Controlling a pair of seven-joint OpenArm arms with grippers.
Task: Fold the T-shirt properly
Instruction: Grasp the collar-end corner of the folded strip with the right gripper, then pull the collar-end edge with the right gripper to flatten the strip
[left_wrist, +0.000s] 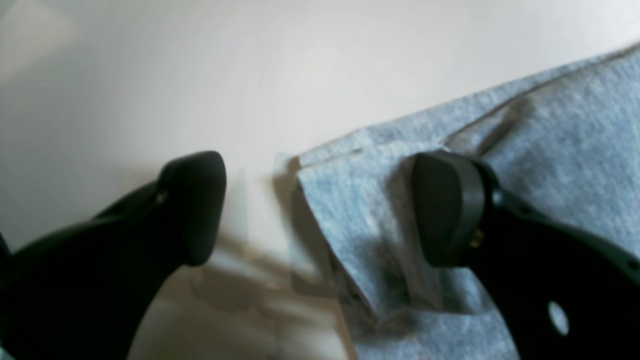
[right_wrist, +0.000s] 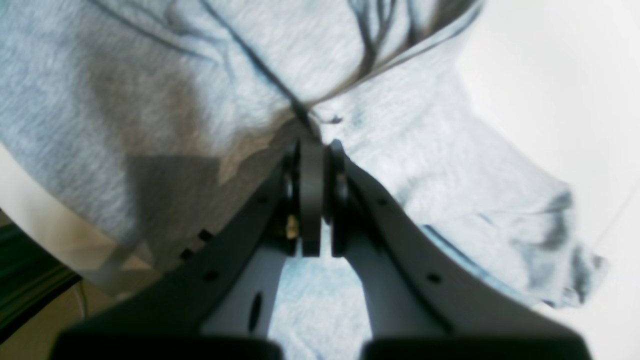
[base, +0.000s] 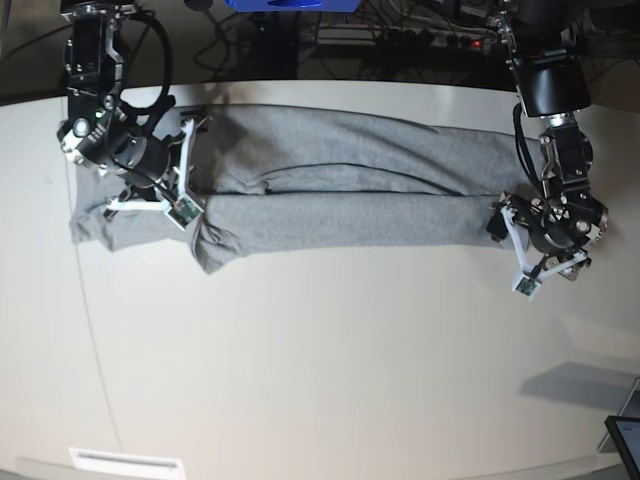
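Across the far half of the white table (base: 320, 360), the T-shirt (base: 330, 185) is lying as a long grey band, folded lengthwise, with a crease line running along its middle. At one end, the right gripper (right_wrist: 312, 145) is pressing its jaws together and pinching a bunch of the grey cloth, which is gathering into wrinkles at the tips. At the other end, the left gripper (left_wrist: 320, 205) is standing spread wide; one finger (left_wrist: 445, 210) is over the folded corner of the fabric, the other finger (left_wrist: 192, 205) is over bare table.

Heather-grey T-shirt (base: 330, 185) — folded lengthwise, stretched across the table.
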